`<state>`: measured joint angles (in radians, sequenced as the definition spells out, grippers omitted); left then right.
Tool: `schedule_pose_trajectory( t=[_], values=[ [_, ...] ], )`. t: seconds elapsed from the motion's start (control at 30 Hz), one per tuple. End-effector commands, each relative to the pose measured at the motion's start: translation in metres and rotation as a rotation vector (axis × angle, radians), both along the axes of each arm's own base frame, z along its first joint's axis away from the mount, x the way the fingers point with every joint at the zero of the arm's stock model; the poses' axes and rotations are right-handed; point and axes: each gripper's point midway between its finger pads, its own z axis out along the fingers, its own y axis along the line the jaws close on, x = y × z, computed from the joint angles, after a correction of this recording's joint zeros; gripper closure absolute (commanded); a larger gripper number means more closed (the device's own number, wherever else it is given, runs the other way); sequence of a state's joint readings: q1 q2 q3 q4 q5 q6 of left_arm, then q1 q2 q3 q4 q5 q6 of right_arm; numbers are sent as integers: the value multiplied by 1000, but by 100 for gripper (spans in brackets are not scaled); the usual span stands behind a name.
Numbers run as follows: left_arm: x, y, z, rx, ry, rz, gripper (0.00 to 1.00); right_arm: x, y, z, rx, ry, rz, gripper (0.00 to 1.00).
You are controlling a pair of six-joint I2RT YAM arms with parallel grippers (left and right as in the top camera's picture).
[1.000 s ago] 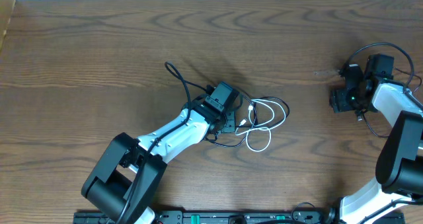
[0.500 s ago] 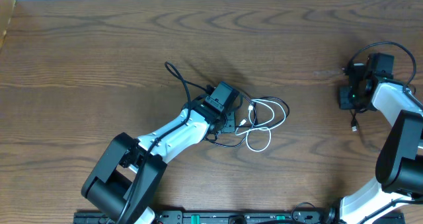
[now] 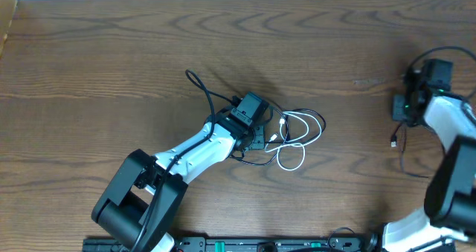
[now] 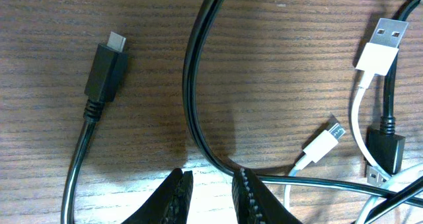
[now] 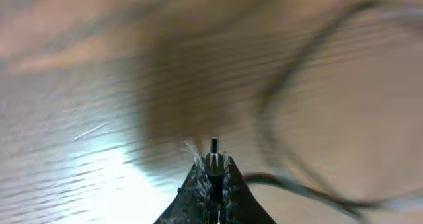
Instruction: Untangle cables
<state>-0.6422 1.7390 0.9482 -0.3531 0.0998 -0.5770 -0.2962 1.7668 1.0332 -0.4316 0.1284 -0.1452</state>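
A tangle of cables lies mid-table: white loops (image 3: 303,157) and a black cable (image 3: 195,81) trailing up-left. My left gripper (image 3: 256,135) sits low over the tangle. In the left wrist view it (image 4: 213,178) stands narrowly open among the cables. A black cable (image 4: 192,85) curves past the right fingertip (image 4: 246,184). A black plug (image 4: 106,69) lies to the left, and two white plugs (image 4: 380,45) (image 4: 324,143) to the right. At the far right, my right gripper (image 3: 400,112) (image 5: 213,159) is shut on a separate thin black cable, whose plug (image 3: 393,140) hangs below it.
The wooden table (image 3: 111,59) stretches wide to the left and back. Thick black wires (image 3: 439,53) loop around the right arm's wrist near the right edge. The right wrist view is blurred by motion.
My right gripper has closed on the thin black cable and moved right, drawing it along, so the plug now trails below. The left arm and the central tangle have not moved.
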Motion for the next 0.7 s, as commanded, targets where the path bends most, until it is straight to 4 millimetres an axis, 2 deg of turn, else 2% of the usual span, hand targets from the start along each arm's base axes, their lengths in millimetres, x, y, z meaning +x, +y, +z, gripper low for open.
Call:
schedule_pose_trajectory(
  t=[0.0, 0.17, 0.23, 0.3, 0.33, 0.37, 0.4, 0.47, 0.57, 0.67],
  values=[
    [-4, 5, -6, 18, 17, 7, 74, -4, -44, 67, -129, -168, -186, 99],
    [-4, 5, -6, 18, 16, 7, 74, -20, -83, 132, -254, -331, -330, 99],
    [-4, 5, -6, 18, 16, 7, 74, -26, -95, 151, -293, -379, -371, 99],
    [-4, 5, -6, 18, 16, 7, 74, -29, -103, 158, -303, -404, -392, 98],
    [-4, 5, -6, 17, 16, 7, 74, -30, -105, 158, -303, -405, -397, 91],
    [-4, 5, -6, 17, 17, 8, 74, -30, -105, 157, -296, -405, -396, 77],
    [-4, 5, -6, 18, 17, 7, 74, -27, -102, 155, -272, -410, -379, 62],
    [-4, 5, -6, 17, 17, 8, 74, -18, -91, 153, -207, -432, -329, 41],
    [-4, 5, -6, 18, 17, 7, 74, -2, -67, 150, -78, -475, -231, 35],
    [-4, 5, -6, 18, 17, 7, 74, 9, -44, 149, 33, -506, -145, 36]
  ],
)
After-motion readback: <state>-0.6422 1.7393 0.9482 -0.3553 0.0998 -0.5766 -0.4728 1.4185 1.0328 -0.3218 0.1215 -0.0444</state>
